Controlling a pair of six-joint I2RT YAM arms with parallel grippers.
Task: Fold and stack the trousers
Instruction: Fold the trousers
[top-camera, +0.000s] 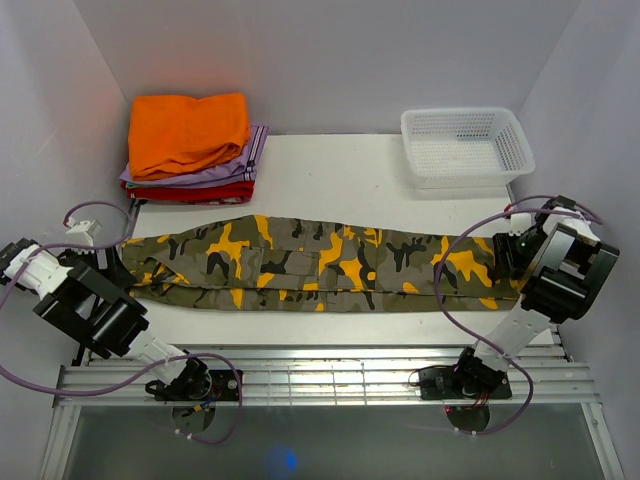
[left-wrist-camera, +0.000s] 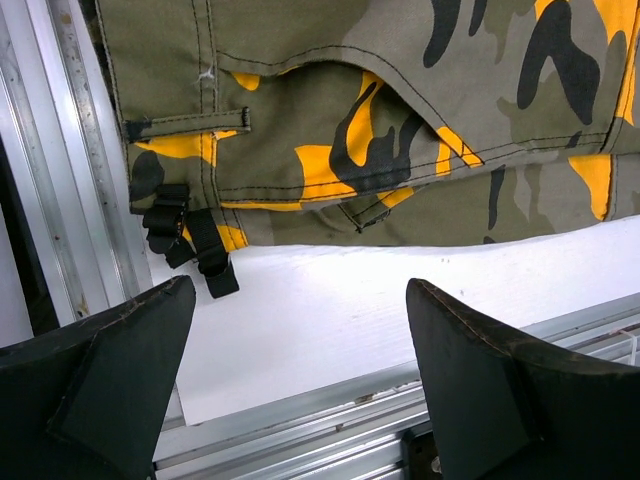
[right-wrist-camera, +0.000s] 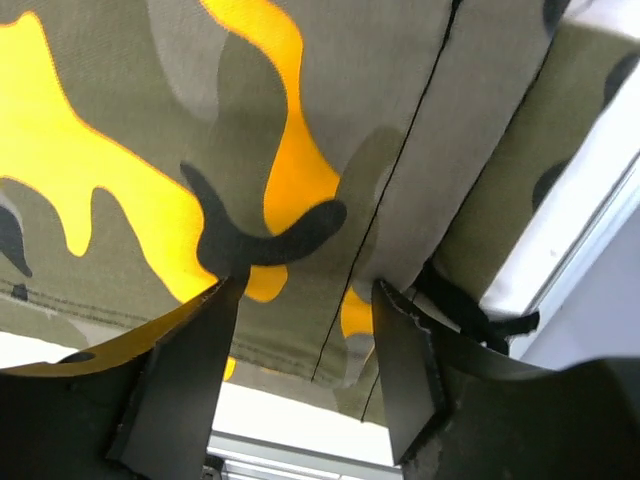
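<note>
Trousers (top-camera: 320, 265) flat across table (top-camera: 330, 180)

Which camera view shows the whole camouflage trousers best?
The top external view: the trousers lie stretched across the table, almost wholly visible. The left wrist view shows only one end, with a pocket and black straps. The right wrist view shows only a close patch of cloth near a seam.

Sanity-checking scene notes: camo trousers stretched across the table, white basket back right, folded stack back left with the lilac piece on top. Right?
No. The orange garment tops the stack; the lilac piece lies under it, as the top external view shows. The trousers and white basket are as you say.
</note>
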